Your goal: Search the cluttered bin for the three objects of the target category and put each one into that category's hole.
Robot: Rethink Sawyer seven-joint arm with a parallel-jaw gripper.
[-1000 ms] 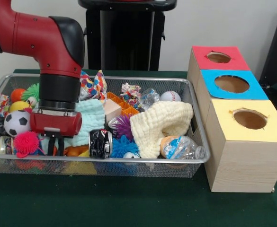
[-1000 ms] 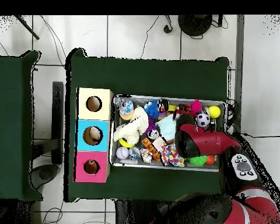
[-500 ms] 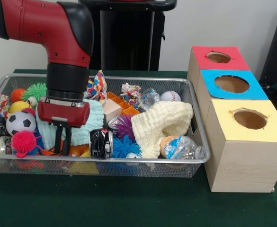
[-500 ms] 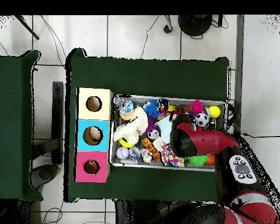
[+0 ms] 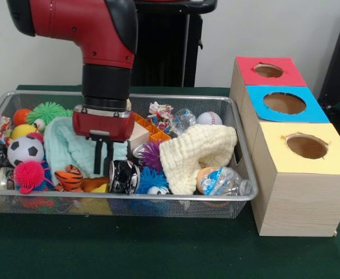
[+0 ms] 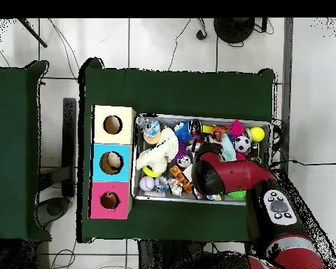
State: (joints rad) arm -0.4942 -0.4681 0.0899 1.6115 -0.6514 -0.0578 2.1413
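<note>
The wire mesh bin [image 5: 158, 199] is full of clutter; from above its rim [image 6: 199, 116] shows beside the boxes. The orange tiger with black stripes [image 5: 71, 177] lies near the bin's front wall, left of a black can [image 5: 123, 176]. I cannot make out the tan plush or the purple plush. My gripper [image 5: 103, 165] hangs straight down over a mint cloth [image 5: 65, 148], just right of the tiger, open and empty. In the overhead view the arm [image 6: 220, 175] hides it. The red-surrounded hole [image 5: 268, 70] is on the farthest box and also shows in the overhead view [image 6: 110, 200].
The blue-surrounded hole [image 5: 284, 103] and the yellow-surrounded hole [image 5: 307, 146] sit nearer on the same row of boxes. A cream cloth [image 5: 196, 151], a purple spiky ball [image 5: 151, 154], a soccer ball [image 5: 21, 150], a baseball [image 5: 209, 118] and a plastic bottle [image 5: 222, 181] fill the bin.
The arm has risen and moved right along the bin, from beside the soccer ball to beside the black can. The tiger, hidden under it before, now shows.
</note>
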